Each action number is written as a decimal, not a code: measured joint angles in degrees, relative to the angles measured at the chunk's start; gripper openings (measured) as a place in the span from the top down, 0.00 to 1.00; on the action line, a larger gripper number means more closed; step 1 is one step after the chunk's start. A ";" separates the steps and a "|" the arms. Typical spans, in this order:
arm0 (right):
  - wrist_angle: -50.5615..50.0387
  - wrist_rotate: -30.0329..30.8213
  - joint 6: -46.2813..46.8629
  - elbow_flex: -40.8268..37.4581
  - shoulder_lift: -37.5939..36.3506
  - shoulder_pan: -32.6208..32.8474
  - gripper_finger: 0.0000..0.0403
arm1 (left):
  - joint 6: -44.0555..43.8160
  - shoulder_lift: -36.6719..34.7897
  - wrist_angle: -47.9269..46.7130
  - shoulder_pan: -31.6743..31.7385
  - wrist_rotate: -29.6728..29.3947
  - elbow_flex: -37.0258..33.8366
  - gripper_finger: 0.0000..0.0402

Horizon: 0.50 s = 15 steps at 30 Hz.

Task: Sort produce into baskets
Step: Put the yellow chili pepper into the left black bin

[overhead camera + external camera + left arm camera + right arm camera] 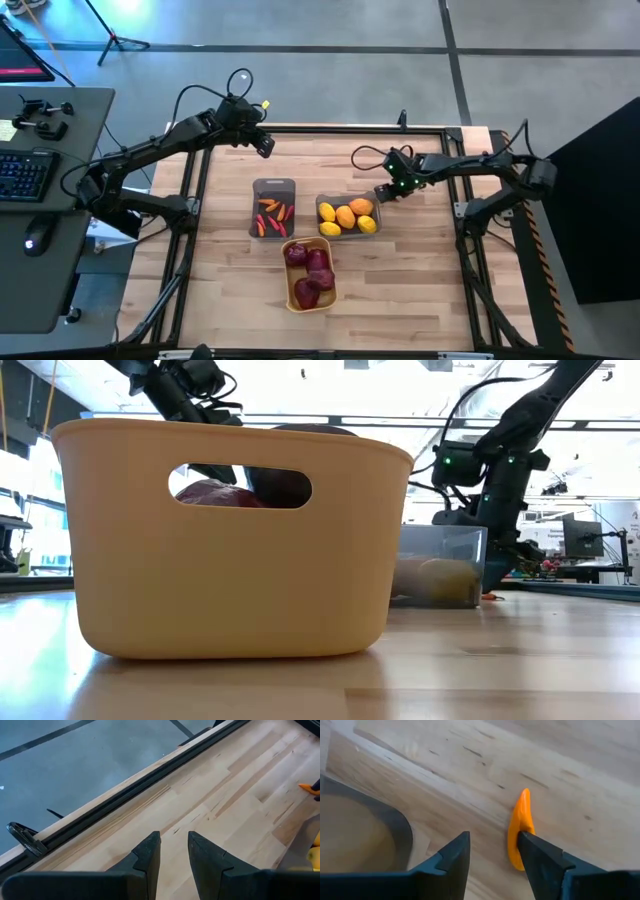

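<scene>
A thin orange carrot piece (520, 822) lies on the bare wood just right of the grey bin of yellow and orange fruit (347, 215). My right gripper (385, 192) hangs low over it, open. In the right wrist view (492, 852) the carrot piece lies at one fingertip (535, 852), at the edge of the gap. A second grey bin (273, 208) holds carrot pieces. The yellow-orange bin (309, 273) holds dark red round fruit (280, 488). My left gripper (262, 143) is raised near the far edge, slightly open and empty (172, 845). My right gripper points down and slants toward the table. One fingertip covers the near end of the carrot piece (516, 857). I cannot tell whether it touches. The carrot piece lies flat on the wood.
The grey fruit bin's rounded corner (395, 830) stands close beside my right gripper's other finger. The black table frame (125, 795) runs along the far edge under my left gripper. A desk with a keyboard (25, 170) stands left of the table.
</scene>
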 joint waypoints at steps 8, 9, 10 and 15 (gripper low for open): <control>-3.27 -0.43 -4.77 4.95 -1.52 0.09 0.59 | -2.43 0.02 -0.21 0.00 0.03 0.00 0.79; -3.53 -0.15 -5.53 6.05 -1.87 0.09 0.59 | -2.76 0.02 -0.18 -0.01 0.04 0.00 0.79; -4.07 0.23 -6.18 6.99 -2.20 0.08 0.59 | -3.14 0.01 -0.20 -0.02 0.04 0.00 0.79; -6.03 3.15 -8.92 9.84 -2.43 -0.02 0.59 | -4.15 0.01 -0.20 -0.02 0.04 0.00 0.79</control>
